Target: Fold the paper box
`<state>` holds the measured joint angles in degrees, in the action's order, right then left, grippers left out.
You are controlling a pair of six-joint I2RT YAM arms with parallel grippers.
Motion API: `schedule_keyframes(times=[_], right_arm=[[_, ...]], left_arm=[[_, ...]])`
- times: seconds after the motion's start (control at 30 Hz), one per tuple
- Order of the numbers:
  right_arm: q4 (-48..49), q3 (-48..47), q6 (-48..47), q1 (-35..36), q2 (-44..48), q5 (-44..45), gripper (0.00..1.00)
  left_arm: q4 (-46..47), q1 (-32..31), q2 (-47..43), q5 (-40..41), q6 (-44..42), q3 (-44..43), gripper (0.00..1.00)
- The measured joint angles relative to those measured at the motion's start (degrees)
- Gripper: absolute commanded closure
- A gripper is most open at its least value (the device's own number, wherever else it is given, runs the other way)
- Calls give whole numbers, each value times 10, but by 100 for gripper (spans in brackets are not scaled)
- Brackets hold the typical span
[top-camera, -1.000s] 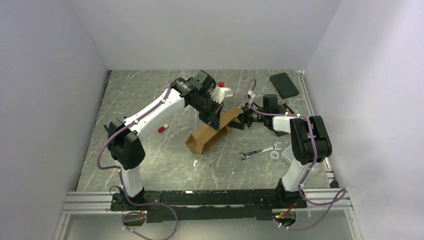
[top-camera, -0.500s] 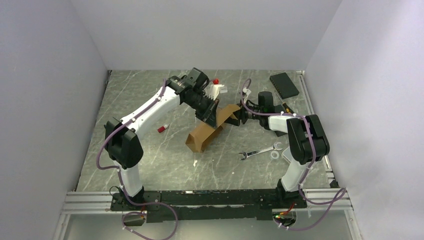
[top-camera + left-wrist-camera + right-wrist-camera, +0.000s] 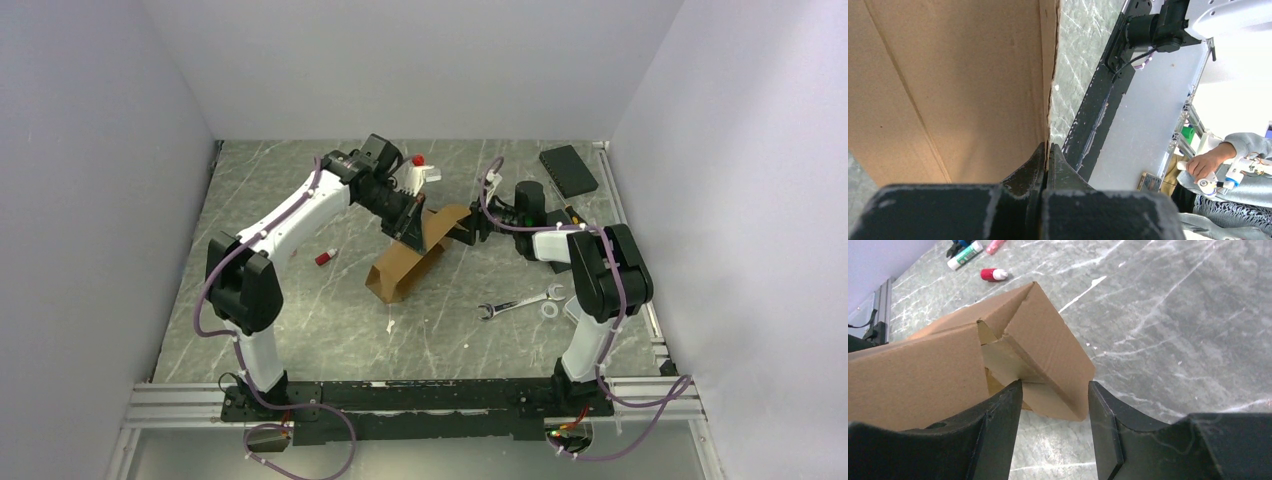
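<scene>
Both arms and the paper box [image 3: 400,265] shifted left since a second ago. Elbow-up left arm: left gripper [image 3: 1047,150] clamped on the box wall edge. Outstretched right gripper [image 3: 1055,390]: jaws apart, straddling the end flap [image 3: 1048,350]. Box at middle of table [image 3: 300,320].

Here's a grey marble-look table [image 3: 300,325] veined in white under soft, even light, closed in by plain pale lilac walls, a back wall [image 3: 410,70] behind it, a left wall [image 3: 90,220] and a right wall [image 3: 750,220] flanking it, and a silver metal rail [image 3: 180,405] along its near edge.
</scene>
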<state>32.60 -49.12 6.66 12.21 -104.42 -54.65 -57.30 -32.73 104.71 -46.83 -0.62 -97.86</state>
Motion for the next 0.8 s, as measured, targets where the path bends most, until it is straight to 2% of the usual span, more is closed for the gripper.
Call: schedule_keyframes(times=[0.2,0.37,0.63,0.8], right_arm=[[40,0,11,4,-2,-12,40],[49,-2,10,14,-8,-11,48],[64,-4,11,23,-10,-5,70],[72,-4,8,23,-10,5,92]], left_arm=[[1,7,0,-26,-3,2,100],[3,10,0,-43,-5,2,100],[18,20,0,-69,-3,14,100],[31,34,0,-75,3,16,100]])
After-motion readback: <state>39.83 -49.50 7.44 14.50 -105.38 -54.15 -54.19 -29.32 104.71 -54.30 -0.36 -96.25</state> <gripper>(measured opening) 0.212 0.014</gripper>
